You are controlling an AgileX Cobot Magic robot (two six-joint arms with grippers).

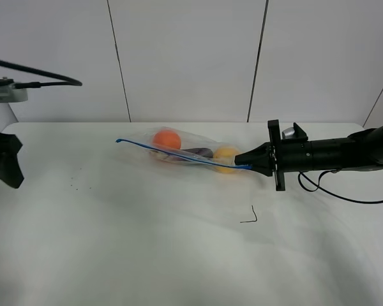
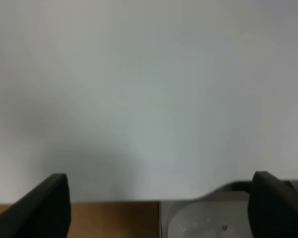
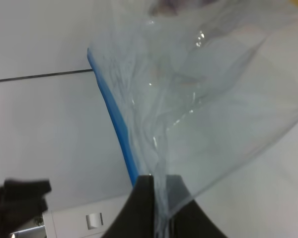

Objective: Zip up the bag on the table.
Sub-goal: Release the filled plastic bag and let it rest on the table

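The clear plastic bag (image 1: 190,153) lies on the white table (image 1: 147,242) at the back middle. It holds an orange ball, a dark purple piece and a yellow piece. Its blue zipper strip (image 1: 179,154) runs from far left to right. My right gripper (image 1: 247,166) is shut on the right end of the strip; the right wrist view shows the fingers (image 3: 149,208) pinching the crinkly plastic (image 3: 203,114) beside the blue strip (image 3: 120,134). My left gripper (image 2: 159,206) is open and empty at the table's left edge, far from the bag.
A small black bent wire (image 1: 250,217) lies on the table in front of the right gripper. A black cable (image 1: 345,194) hangs from the right arm. A white panelled wall (image 1: 191,57) stands behind the table.
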